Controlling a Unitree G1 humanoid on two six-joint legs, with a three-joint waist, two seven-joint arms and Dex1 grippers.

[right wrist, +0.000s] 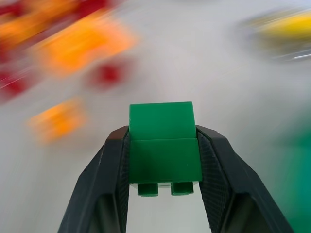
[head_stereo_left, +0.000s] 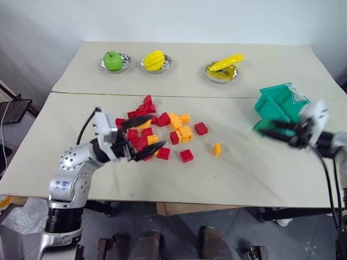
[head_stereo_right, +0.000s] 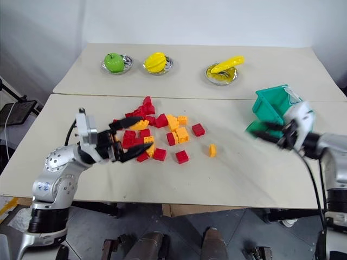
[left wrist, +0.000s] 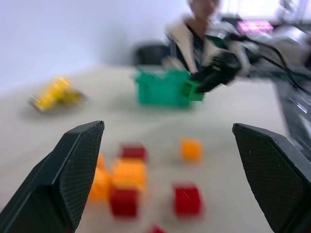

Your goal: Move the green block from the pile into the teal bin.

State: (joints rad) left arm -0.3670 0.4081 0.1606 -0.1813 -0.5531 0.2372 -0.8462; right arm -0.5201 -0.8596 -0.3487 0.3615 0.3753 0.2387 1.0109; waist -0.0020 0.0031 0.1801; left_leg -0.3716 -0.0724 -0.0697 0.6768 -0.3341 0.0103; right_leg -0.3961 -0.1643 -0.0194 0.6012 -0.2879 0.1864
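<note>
The right gripper point(right wrist: 163, 160) jaws squeeze the boxy green block point(right wrist: 163, 145) beside the teal bin point(head_stereo_left: 279, 105); left gripper point(head_stereo_left: 136, 138) jaws gape wide.

the teal bin point(head_stereo_right: 274, 106) sits at the table's right, with the right gripper point(head_stereo_right: 265, 131) just in front of it, blurred. the left gripper point(head_stereo_right: 130, 140) hangs spread wide at the left edge of the pile point(head_stereo_right: 157, 134) of red and orange bricks. 3 metal dishes point(head_stereo_right: 158, 65) line the far table.
</note>
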